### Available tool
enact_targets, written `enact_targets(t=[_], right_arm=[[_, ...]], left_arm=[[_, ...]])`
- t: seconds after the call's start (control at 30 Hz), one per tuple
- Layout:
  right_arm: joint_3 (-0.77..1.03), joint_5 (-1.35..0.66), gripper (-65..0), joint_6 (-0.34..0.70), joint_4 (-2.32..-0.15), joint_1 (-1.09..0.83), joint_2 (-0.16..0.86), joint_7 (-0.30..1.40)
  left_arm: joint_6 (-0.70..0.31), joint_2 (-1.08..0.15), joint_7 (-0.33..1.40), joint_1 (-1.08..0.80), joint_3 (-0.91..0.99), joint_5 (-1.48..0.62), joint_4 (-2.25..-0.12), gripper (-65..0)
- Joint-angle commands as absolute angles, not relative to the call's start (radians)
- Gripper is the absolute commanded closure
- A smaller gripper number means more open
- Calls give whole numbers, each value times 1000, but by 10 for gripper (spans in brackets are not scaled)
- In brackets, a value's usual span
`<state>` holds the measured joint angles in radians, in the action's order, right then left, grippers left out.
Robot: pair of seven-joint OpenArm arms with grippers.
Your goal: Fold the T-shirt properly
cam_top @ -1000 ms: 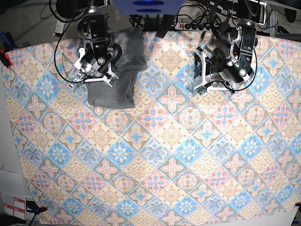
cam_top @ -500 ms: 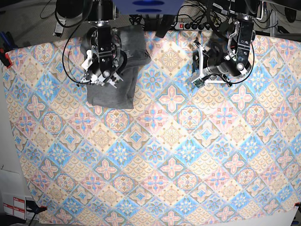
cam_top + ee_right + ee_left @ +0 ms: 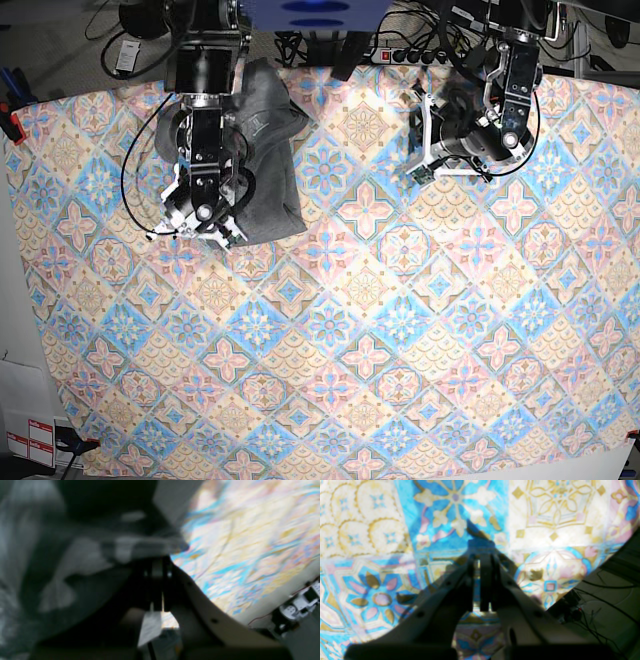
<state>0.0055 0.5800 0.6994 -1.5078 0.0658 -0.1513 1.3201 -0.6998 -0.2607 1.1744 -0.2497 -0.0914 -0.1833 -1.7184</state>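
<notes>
Right arm (image 3: pixel 205 195) shifted nearer over T-shirt (image 3: pixel 268 170), tablecloth (image 3: pixel 380 350) open beyond.

A: The right wrist view is smeared — the T-shirt (image 3: pixel 50 585) reads as grey blur, and the right tool (image 3: pixel 157 580) looks pressed together, though hardly certain.

B: From the base view, that arm covers the T-shirt's left side — the tablecloth (image 3: pixel 380 330) runs off the bottom edge.

Folded heather-grey jersey T-shirt (image 3: pixel 268 170) lies bunched on the diamond-and-flower patterned tablecloth (image 3: pixel 340 340) covering the worktop. Right pincer (image 3: pixel 203 228) sits over the shirt's near-left edge, cloth just beside and behind it. Left pincer (image 3: pixel 418 165) hangs over bare tablecloth, well apart from the shirt.
</notes>
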Motion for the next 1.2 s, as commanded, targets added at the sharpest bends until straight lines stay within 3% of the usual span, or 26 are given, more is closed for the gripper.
enact_targets(t=[0.0, 0.27, 0.43, 0.57, 0.7, 0.93, 1.17], right_arm=[[1, 556, -2, 698, -1523, 93, -157, 1319], [8, 506, -2, 698, -1488, 125, -157, 1270], [13, 507, -1, 698, -1600, 125, -157, 1198], [97, 509, -1, 622, -1761, 128, -147, 1204], [160, 532, -2, 622, -1880, 128, -90, 1257], [225, 590, -2, 622, -1906, 59, 8, 1310], [417, 591, -2, 677, -1910, -38, 44, 1310]], left_arm=[[-698, -268, 1165, -243, -87, -189, -1736, -31], [-698, -268, 1165, -243, -87, -189, -1736, -31], [-698, -263, 1165, -263, -48, -189, -1738, -31], [-698, -262, 1165, -266, -42, -189, -1770, -31], [-698, -262, 1165, -294, -41, -189, -1847, -31], [-698, -260, 1164, -335, -1, -170, -1876, -31], [-698, -245, 970, -463, 70, -73, -1877, -31]])
